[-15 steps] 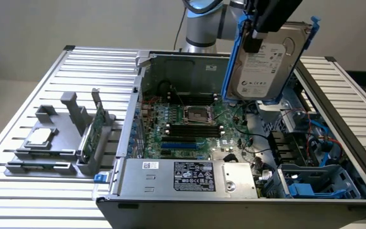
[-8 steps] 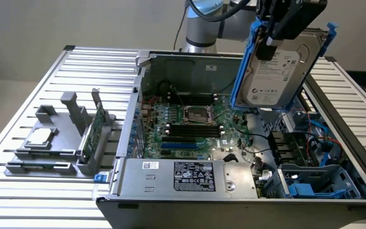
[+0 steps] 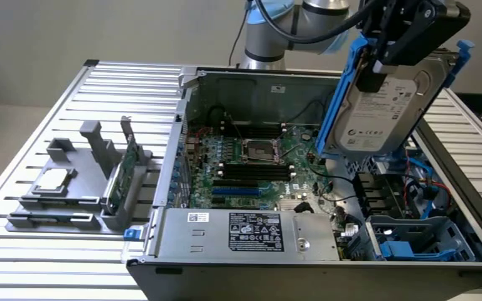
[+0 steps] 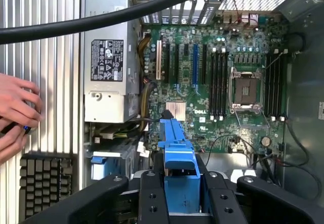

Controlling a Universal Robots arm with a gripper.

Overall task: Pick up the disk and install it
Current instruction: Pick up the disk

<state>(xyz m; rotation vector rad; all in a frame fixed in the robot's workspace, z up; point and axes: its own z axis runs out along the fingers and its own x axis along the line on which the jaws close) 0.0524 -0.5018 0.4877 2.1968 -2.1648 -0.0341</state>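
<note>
We see the gripper (image 3: 385, 61) raised above the open computer case (image 3: 250, 78), its 2 black fingers (image 3: 373, 80) closed on the disk (image 3: 383, 113) and holding it clear of everything below. The disk hangs nearly upright, tilted a little, white label facing the camera, with its blue carrier frame (image 3: 341, 94) running along both long edges. It is over the side of the case at the exterior view's right, above the motherboard (image 3: 253, 160) and touching none of the parts beneath it.

In the wrist view the gripper (image 4: 183, 198) clamps the carrier frame (image 4: 176, 148) between its fingers (image 4: 152, 201), which press on the frame from either side, and we look down past the frame onto the motherboard (image 4: 223, 82) and the grey power supply (image 4: 109, 57).

In the exterior view, the power supply (image 3: 250, 231) sits at the near end of the case. Beside it, toward the exterior view's right, is a grey drive bay (image 3: 442, 235) with a blue bracket in it.

On the slatted metal table (image 3: 48, 269), at the exterior view's left and right next to the case, a grey holder (image 3: 65, 150) carries 1 small square processor chip (image 3: 53, 180) and 1 thin green circuit card (image 3: 122, 179) standing on edge.

In the wrist view a person's hands (image 4: 17, 105) rest on the table slats next to a keyboard (image 4: 43, 183); they seem to hold something small and dark, though we cannot make out what.
</note>
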